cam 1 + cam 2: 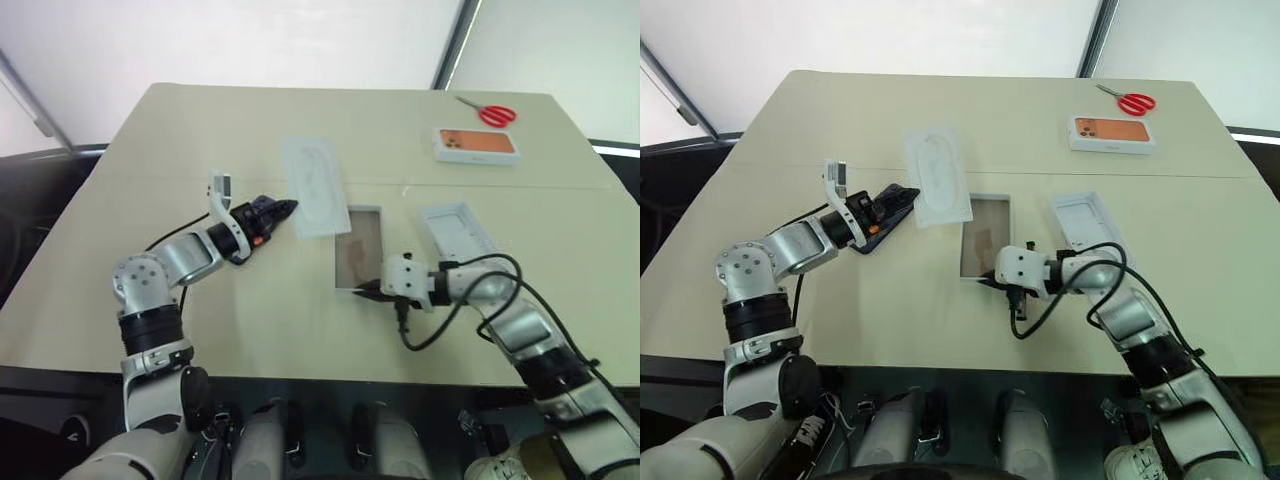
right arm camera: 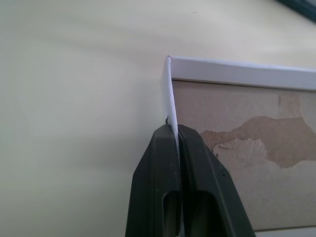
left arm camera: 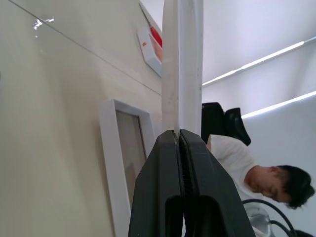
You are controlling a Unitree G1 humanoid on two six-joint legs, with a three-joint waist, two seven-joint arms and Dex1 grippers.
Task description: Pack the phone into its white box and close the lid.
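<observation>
The table [image 1: 300, 330] is a broad beige top with a seam running across it. White blinds hang behind it, and my left wrist view shows a person in a white shirt [image 3: 266, 173] seated off to the side. At the far right corner lie red-handled scissors [image 1: 495, 113], and near them the box with an orange phone picture [image 1: 477, 146].

The white box [image 1: 361, 247] sits open at the middle of the table, its tan-brown floor bare. Just to its right lies the lid [image 1: 457, 231], inside face up, apart from the box. I cannot make out the phone for certain; something dark sits by my left fingers.

My left arm reaches in from the left, elbow bent, claw pointing roughly level toward the middle. My left gripper [image 1: 283, 209] is clenched on the left edge of the white insert tray [image 1: 316, 184], which is lifted off the table and tilted.

My right arm comes in from the right, forearm across the table, claw angled down. My right gripper [image 1: 366, 291] is pinched tight on the near wall of the white box, about midway along it.
</observation>
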